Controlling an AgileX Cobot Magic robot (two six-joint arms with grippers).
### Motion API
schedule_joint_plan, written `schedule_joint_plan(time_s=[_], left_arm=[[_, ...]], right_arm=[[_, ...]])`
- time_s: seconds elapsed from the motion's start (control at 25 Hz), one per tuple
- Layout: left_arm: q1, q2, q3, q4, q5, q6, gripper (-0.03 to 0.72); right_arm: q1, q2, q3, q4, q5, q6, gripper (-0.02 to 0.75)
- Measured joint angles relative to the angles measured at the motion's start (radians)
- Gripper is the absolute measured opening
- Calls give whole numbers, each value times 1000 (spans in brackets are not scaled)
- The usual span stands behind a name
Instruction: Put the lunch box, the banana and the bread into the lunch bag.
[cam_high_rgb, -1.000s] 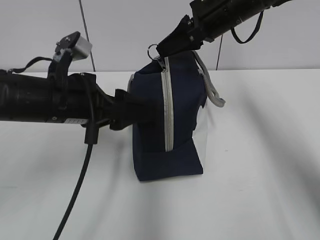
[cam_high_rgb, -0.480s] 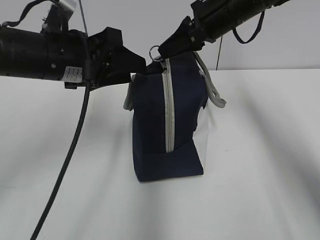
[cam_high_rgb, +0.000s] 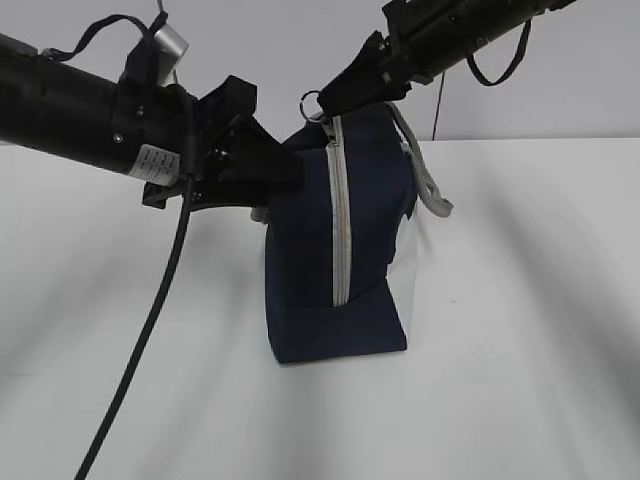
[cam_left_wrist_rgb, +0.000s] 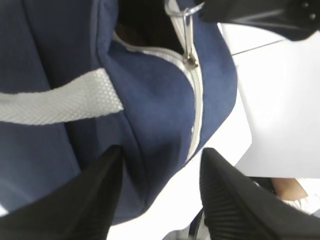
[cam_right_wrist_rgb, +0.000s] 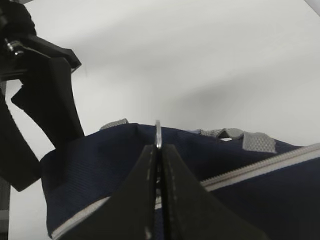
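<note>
Standing upright near the middle of the white desk (cam_high_rgb: 520, 380) is one lunch bag (cam_high_rgb: 300, 260), dark navy with a white side panel, its grey zipper (cam_high_rgb: 338, 220) running down the end that faces the exterior camera. Two grey webbing handles show, one hanging off the right side (cam_high_rgb: 428, 185) and one crossing the fabric in the left wrist view (cam_left_wrist_rgb: 55, 102). One metal ring pull (cam_high_rgb: 309, 102) sits at the top of the zipper.

The right hand (cam_high_rgb: 335, 100) has its fingers pressed together on that ring pull, pinching it edge-on in the right wrist view (cam_right_wrist_rgb: 158, 134). The left hand (cam_high_rgb: 285, 170) is partly closed, its two black fingers (cam_left_wrist_rgb: 95, 200) pinching the fabric at the bag's upper left corner.

Near the ring the zipper is parted a little, and the inside there is too dark to make out. No lunch box, banana or bread can be seen in any view.
</note>
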Motion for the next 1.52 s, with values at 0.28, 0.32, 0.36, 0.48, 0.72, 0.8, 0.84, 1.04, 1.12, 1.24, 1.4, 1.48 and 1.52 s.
schedule_joint_plan(time_s=[0.28, 0.32, 0.36, 0.48, 0.72, 0.8, 0.84, 1.04, 1.12, 1.24, 1.4, 1.48, 1.52], left_arm=[[5, 5, -15, 44, 25, -51, 351], [4, 9, -17, 42, 25, -51, 340], [2, 11, -17, 42, 25, -50, 315], [-3, 22, -17, 40, 21, -10, 123], [-6, 27, -17, 31, 24, 44, 8], [-6, 27, -19, 27, 26, 48, 8], [-6, 27, -19, 24, 26, 53, 7], [-6, 27, -20, 21, 37, 78, 6], [-6, 27, -21, 24, 38, 80, 6], [-6, 27, -21, 30, 45, 81, 6], [-6, 27, -22, 45, 56, 82, 6], [-5, 27, -24, 54, 64, 82, 5], [-4, 27, -26, 57, 68, 82, 5]], right_arm=[[0, 0, 0, 0, 0, 5, 0], [0, 0, 0, 0, 0, 5, 0], [0, 0, 0, -2, 0, 5, 0], [0, 0, 0, -23, 0, 7, 0], [0, -2, 0, -42, -22, 7, 0], [0, -2, 0, -44, -46, 7, 0], [0, -2, 0, -44, -62, 7, 0], [0, -2, 0, -44, -122, 7, 0], [0, -2, 0, -44, -136, 7, 0], [0, -2, 0, -44, -150, 3, 0], [2, -2, 0, -44, -178, -8, 0], [3, -2, 0, -44, -190, -9, 0], [3, -2, 0, -44, -198, -14, 0]])
